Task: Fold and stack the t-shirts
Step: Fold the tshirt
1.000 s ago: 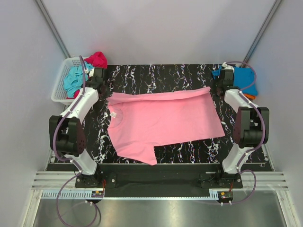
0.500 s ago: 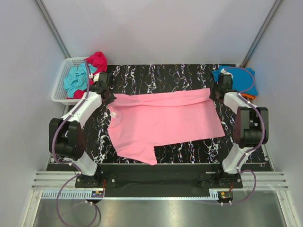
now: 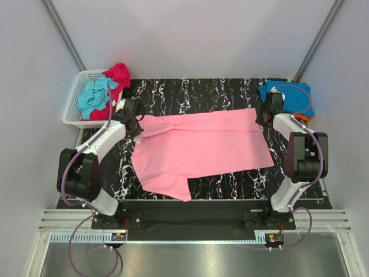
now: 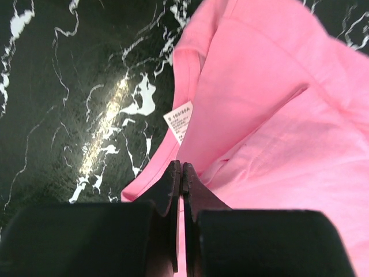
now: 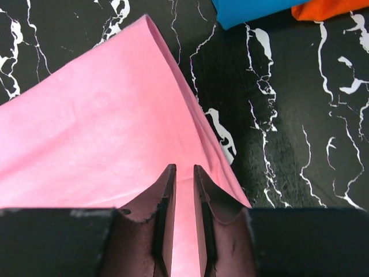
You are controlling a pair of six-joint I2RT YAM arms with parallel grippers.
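The light pink t-shirt (image 3: 202, 150) lies spread on the black marble table (image 3: 196, 89), its far edge folded over toward me. My left gripper (image 3: 137, 120) sits at the shirt's far left corner by the neck, shut, with pink cloth (image 4: 277, 115) gathered at its tips (image 4: 182, 166). My right gripper (image 3: 262, 115) is over the far right corner, its jaws a little apart (image 5: 184, 168) above flat pink cloth (image 5: 98, 133). A blue t-shirt (image 3: 288, 95) and an orange one (image 3: 302, 117) lie folded at the far right.
A white slatted basket (image 3: 72, 109) at the far left holds a teal t-shirt (image 3: 95, 95) and a magenta one (image 3: 118, 75). A white size label (image 4: 180, 120) shows at the pink shirt's neck. Grey walls enclose the table on three sides.
Both grippers came toward me and inward, laying the pink shirt's far edge over itself. The right gripper's jaws have parted and let go of the cloth.
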